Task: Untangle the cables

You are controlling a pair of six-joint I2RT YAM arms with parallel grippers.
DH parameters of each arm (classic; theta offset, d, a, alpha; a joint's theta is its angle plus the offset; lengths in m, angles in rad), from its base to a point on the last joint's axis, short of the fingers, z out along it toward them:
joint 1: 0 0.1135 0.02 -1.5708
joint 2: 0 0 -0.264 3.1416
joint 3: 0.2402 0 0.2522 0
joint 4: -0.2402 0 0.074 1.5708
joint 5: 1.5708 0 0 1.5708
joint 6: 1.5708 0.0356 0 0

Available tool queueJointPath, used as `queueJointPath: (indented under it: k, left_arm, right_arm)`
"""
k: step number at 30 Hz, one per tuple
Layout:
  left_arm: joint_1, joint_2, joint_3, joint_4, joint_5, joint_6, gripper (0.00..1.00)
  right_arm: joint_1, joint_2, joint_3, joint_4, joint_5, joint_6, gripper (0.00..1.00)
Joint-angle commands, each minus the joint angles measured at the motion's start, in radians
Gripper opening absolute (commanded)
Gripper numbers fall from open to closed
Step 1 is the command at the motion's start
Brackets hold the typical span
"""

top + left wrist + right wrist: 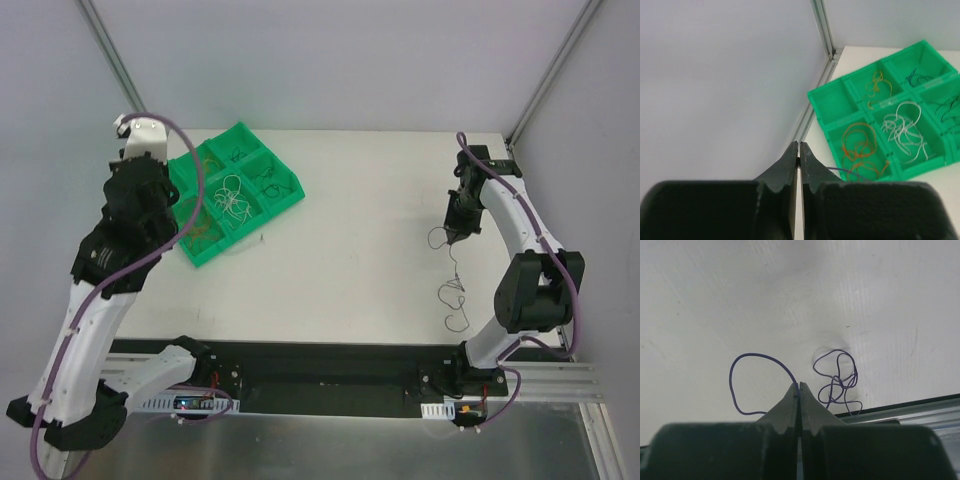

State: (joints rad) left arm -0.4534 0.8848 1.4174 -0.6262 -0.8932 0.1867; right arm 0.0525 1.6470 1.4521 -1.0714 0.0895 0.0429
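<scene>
surface: white table | on it: green tray, cable | room: grey walls

The left arm rises from its base at the near left and stands folded, its upper links raised high. Its left gripper is closed, the two dark fingers pressed flat together with a thin purple cable between the tips. The right arm rises from its base at the near right, bends at the elbow and reaches forward and inward, wrist tipped down. The right gripper is closed, its fingertips pinching a thin purple cable.
</scene>
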Motion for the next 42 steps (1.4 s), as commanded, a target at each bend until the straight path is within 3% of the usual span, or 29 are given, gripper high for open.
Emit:
queueJointPath:
  k: [1, 13, 24, 33, 42]
  left_arm:
    - [0.064, 0.170, 0.155, 0.147, 0.065, 0.045, 0.00]
    - [0.226, 0.614, 0.573, 0.298, 0.152, -0.013, 0.00]
    - [0.377, 0.792, 0.765, 0.298, 0.171, -0.061, 0.00]
    - [0.446, 0.839, 0.740, 0.296, 0.218, -0.119, 0.00]
    - [0.561, 0.835, 0.484, 0.296, 0.296, -0.292, 0.00]
  right_arm:
    - [0.030, -0.073, -0.028, -0.004, -0.132, 0.002, 0.01]
    - [0.101, -0.242, -0.200, 0.022, -0.227, 0.038, 0.01]
    - [0.116, -0.323, -0.252, 0.008, -0.229, 0.008, 0.01]
    - [0.115, -0.293, -0.249, 0.019, -0.220, -0.021, 0.01]
    - [0.113, -0.259, -0.237, 0.028, -0.220, -0.026, 0.01]
